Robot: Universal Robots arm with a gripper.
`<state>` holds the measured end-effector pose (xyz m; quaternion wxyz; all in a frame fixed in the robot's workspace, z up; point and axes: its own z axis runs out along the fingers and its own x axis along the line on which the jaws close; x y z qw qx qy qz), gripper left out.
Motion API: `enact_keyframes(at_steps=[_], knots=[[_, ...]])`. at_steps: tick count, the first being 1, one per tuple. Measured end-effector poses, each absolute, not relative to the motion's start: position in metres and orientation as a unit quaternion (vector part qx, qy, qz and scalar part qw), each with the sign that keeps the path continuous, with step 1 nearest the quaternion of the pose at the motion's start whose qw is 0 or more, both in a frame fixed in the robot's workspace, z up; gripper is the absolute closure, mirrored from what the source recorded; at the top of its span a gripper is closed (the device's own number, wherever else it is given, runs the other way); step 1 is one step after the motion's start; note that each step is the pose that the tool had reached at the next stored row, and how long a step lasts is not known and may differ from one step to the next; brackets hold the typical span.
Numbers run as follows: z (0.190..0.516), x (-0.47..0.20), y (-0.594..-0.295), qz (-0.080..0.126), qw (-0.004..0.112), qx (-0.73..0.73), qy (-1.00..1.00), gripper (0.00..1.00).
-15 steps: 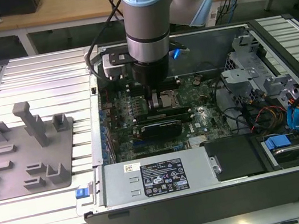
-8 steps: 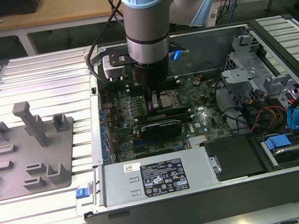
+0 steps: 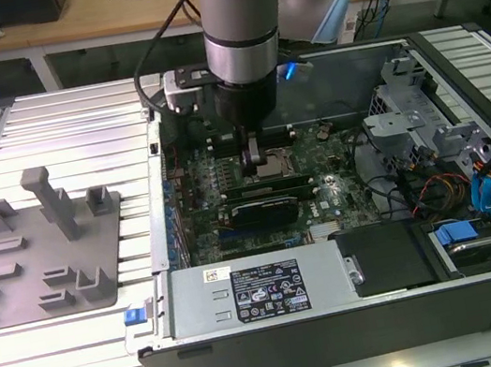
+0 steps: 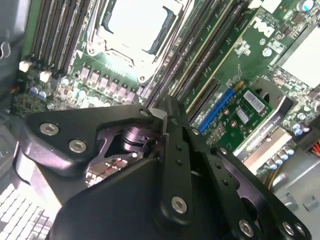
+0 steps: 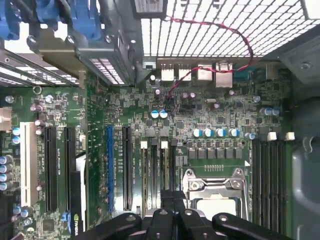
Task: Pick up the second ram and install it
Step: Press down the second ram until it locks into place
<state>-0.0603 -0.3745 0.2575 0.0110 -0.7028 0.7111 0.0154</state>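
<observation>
The fingers [image 4: 167, 112] look pressed together at their tips in the second wrist view, standing on edge over the memory slots [image 4: 197, 65] beside the processor socket [image 4: 135, 25]; whether a stick sits between them I cannot tell. In the exterior view the gripper [image 3: 255, 155] hangs low inside the open computer case [image 3: 342, 299], just over the motherboard [image 3: 226, 182]. The second ram [image 3: 274, 180] seems to be the long dark stick lying just beside the gripper, though that is hard to confirm. Outside the case a grey fixture plate [image 3: 43, 248] lies on the ribbed metal counter [image 3: 56, 131]. Beyond, a wooden workbench [image 3: 138, 7] carries loose cables.
</observation>
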Motion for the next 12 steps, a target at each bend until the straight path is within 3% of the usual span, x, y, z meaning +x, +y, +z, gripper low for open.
enact_keyframes(at_steps=[12], knots=[[0.257, -0.022, -0.375, 0.015, 0.011, -0.703, 0.711, 0.92]])
